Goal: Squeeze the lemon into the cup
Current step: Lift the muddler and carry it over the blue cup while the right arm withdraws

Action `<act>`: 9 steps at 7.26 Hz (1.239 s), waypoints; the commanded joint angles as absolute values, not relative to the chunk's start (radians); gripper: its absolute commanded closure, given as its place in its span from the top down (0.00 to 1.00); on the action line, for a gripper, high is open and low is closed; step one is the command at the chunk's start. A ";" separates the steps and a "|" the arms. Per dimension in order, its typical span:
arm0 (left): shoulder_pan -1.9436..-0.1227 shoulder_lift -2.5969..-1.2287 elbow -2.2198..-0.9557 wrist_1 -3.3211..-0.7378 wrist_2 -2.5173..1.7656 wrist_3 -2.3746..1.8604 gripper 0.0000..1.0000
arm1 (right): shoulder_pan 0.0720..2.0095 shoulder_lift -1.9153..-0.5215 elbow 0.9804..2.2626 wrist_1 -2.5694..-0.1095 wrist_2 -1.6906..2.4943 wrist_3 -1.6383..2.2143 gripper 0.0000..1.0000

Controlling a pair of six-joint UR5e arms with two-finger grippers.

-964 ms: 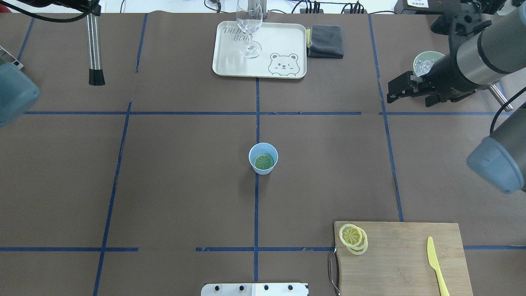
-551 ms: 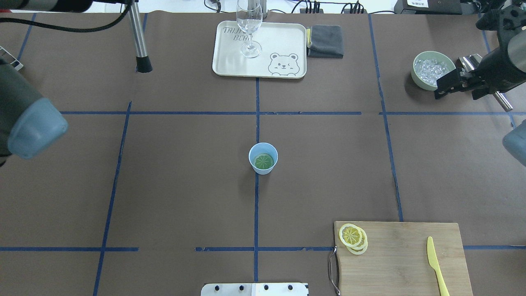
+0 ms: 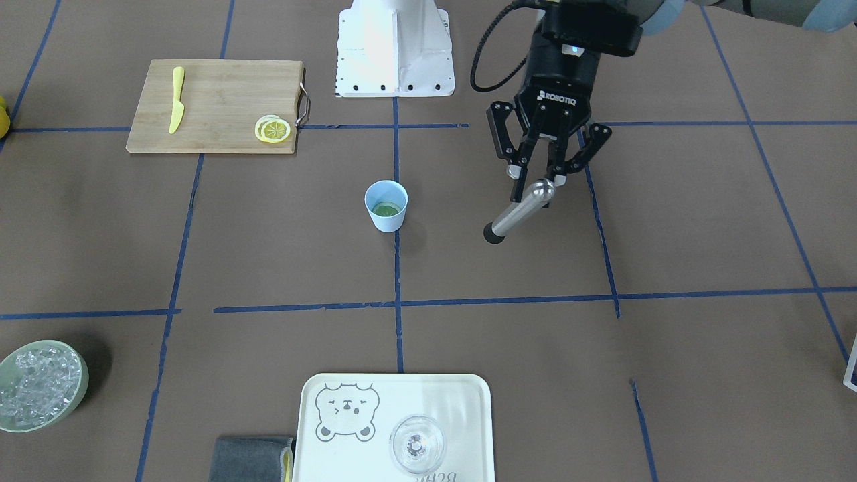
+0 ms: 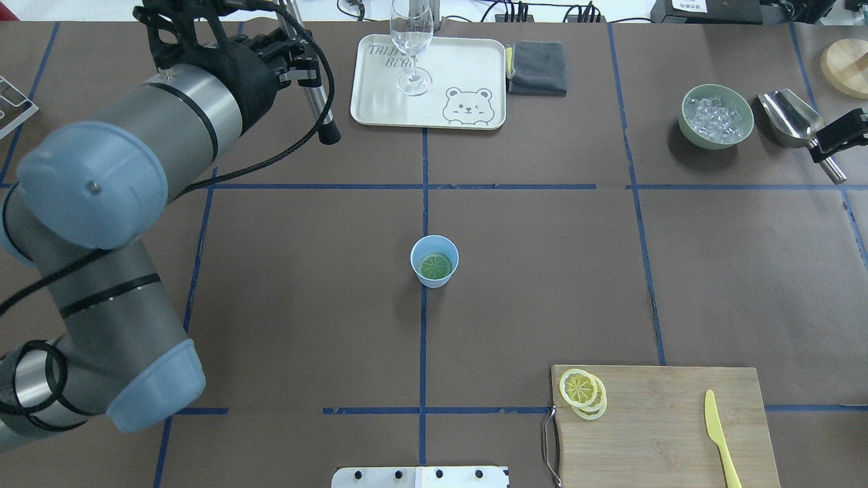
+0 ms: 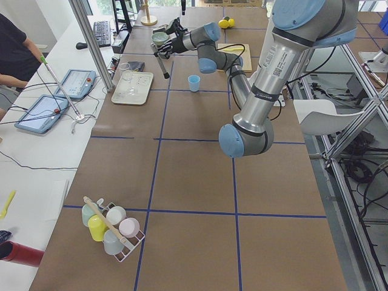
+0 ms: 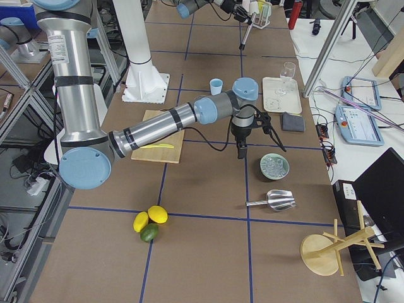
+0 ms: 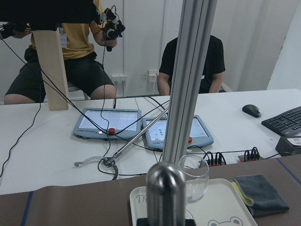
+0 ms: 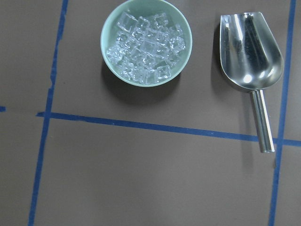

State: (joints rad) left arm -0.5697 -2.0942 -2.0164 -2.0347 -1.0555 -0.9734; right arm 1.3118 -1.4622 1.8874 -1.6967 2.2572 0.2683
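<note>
The light blue cup [image 4: 434, 261] [image 3: 386, 205] stands upright at the table's middle, with a round, greenish-looking slice lying flat inside it. Two overlapping lemon slices [image 4: 582, 392] [image 3: 274, 129] rest on the corner of the wooden cutting board [image 4: 664, 420]. My left gripper [image 3: 541, 184] [image 4: 305, 68] is shut on a metal rod [image 3: 519, 213] [image 4: 319, 108] with a black tip, held tilted above the table, well to the cup's left and farther out. My right gripper [image 4: 837, 132] shows only partly at the far right edge, beside the scoop; it is open.
A green bowl [image 4: 685, 125] [image 8: 104, 40] of ice and a steel scoop [image 4: 790, 118] [image 8: 251, 52] sit at the far right. The bear tray [image 4: 461, 68] carries a stemmed glass [image 4: 412, 41], with a grey cloth [image 4: 538, 68] beside it. A yellow knife [image 4: 717, 427] lies on the board.
My left arm has swung in to the right, carrying the rod toward the cup. The right arm has pulled away rightward, uncovering the ice bowl and scoop.
</note>
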 commanded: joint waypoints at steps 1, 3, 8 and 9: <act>-0.406 -2.097 -2.020 -2.182 -0.831 -1.023 0.00 | 1.409 -1.471 1.840 -1.763 2.304 0.082 1.00; -0.255 -2.111 -2.003 -2.198 -0.624 -0.979 0.00 | 1.457 -1.474 1.751 -1.758 2.359 -0.038 1.00; -0.229 -2.233 -1.783 -2.322 -0.629 -0.761 0.00 | 1.459 -1.477 1.743 -1.755 2.358 -0.034 1.00; -0.229 -2.233 -1.781 -2.324 -0.633 -0.761 0.00 | 1.460 -1.476 1.743 -1.755 2.358 -0.032 1.00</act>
